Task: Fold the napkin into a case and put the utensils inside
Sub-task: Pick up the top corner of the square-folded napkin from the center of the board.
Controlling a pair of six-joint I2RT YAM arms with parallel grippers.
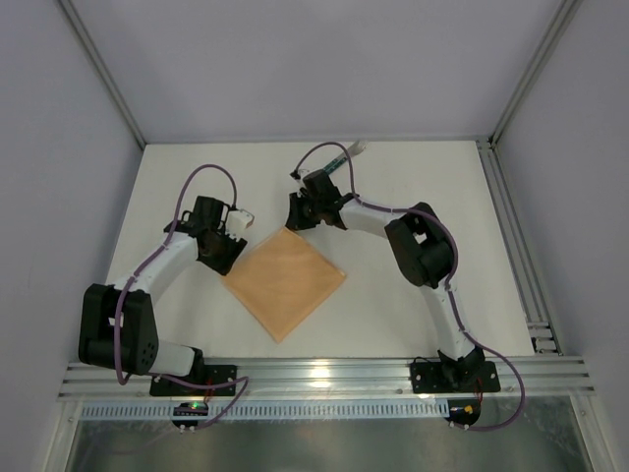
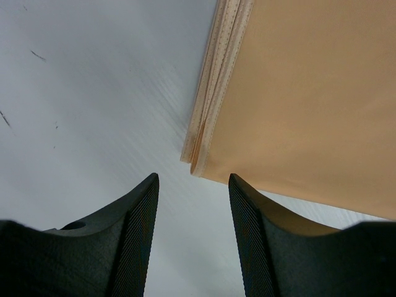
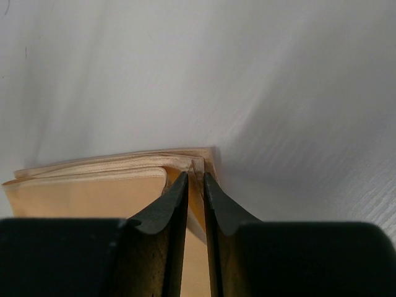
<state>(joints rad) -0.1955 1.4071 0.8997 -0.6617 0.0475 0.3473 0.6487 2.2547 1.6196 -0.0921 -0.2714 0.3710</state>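
The napkin is laid flat near the middle of the table, folded into a layered square and turned so that its corners point like a diamond. Its far corner is pinched by the right gripper: in the right wrist view the fingers are closed to a thin slit with the stacked cloth edges caught between their tips. The left gripper is held partly open and empty just off the left corner, and in its wrist view the layered corner is seen just ahead of the gap between the fingertips, untouched. The utensils are seen near the table's far edge, beyond the right wrist.
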